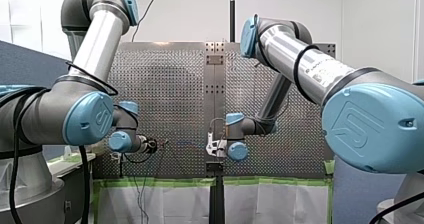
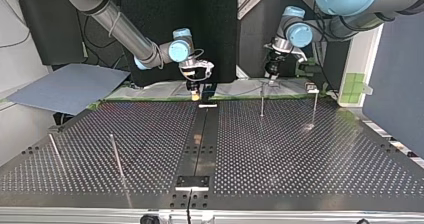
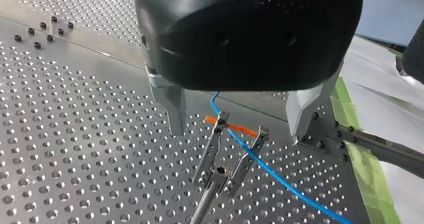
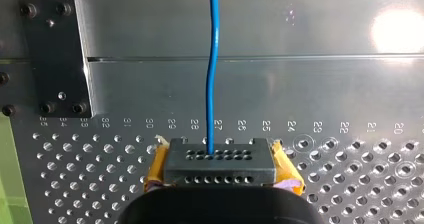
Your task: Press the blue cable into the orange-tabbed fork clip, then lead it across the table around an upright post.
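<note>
Blue cable (image 3: 290,182) in the left wrist view, out from under the black body of my left gripper (image 3: 237,134), down between the two metal prongs of the fork clip (image 3: 213,151), across its orange tab (image 3: 244,129) and away over the perforated table (image 3: 75,134); apparently lying in the fork, though pressed home or only resting, hard to tell; metal fingers (image 3: 175,109) spread wide, one on either side of the clip, grasping nothing, clear of both prongs.

In the right wrist view, the cable straight ahead of my right gripper (image 4: 220,166), its end in a hole of a black block (image 4: 220,158); yellow pads (image 4: 156,169) clamped on the block's two sides, block held over the table's numbered rows of holes.

In the top view, right gripper at the far edge near the middle; left gripper to its right, also at the far edge, a thin post (image 2: 262,101) just beneath it; another upright post (image 2: 315,106) further right, near the first; two more posts (image 2: 116,156) at the near left, well apart from both grippers.

In the front view, both grippers low at the table, apart; left one at the left, right one by the centre seam (image 1: 215,99).
</note>
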{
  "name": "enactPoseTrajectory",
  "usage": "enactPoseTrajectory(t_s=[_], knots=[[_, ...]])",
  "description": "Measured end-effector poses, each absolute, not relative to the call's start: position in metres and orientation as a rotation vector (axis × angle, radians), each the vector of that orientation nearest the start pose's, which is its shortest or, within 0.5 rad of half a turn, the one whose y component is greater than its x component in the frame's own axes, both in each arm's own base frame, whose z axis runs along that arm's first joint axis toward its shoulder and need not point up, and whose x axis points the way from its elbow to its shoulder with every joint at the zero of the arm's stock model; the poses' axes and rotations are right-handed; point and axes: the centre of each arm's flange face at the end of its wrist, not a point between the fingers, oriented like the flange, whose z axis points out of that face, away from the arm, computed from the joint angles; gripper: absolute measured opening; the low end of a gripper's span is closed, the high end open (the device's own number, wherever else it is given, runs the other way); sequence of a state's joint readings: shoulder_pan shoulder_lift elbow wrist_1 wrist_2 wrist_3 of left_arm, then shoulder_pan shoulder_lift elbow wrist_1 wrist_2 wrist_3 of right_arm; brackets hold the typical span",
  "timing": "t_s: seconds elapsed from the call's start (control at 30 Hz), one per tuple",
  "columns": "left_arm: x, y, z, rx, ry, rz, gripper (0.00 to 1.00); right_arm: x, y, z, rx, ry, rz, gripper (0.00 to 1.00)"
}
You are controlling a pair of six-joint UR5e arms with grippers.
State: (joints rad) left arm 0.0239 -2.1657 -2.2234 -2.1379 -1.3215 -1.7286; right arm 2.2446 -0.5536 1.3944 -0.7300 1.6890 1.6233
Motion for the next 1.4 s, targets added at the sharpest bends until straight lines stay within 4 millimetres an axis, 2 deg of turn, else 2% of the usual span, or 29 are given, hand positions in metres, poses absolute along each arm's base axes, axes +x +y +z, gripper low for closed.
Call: enactPoseTrajectory(t_s=[0.43,1.1,1.4], knots=[[0.424,-0.174,0.021,0.157,1.877,-0.312,1.0,0.537,-0.479,-0.018,1.7,-0.991,1.551,0.0],[0.47,-0.248,0.057,0.068,1.752,-0.387,1.0,0.535,-0.479,-0.022,1.717,-0.999,1.537,0.0],[0.455,-0.272,0.056,0.023,1.779,-0.408,1.0,0.534,-0.48,-0.022,1.715,-1.0,1.535,0.0]])
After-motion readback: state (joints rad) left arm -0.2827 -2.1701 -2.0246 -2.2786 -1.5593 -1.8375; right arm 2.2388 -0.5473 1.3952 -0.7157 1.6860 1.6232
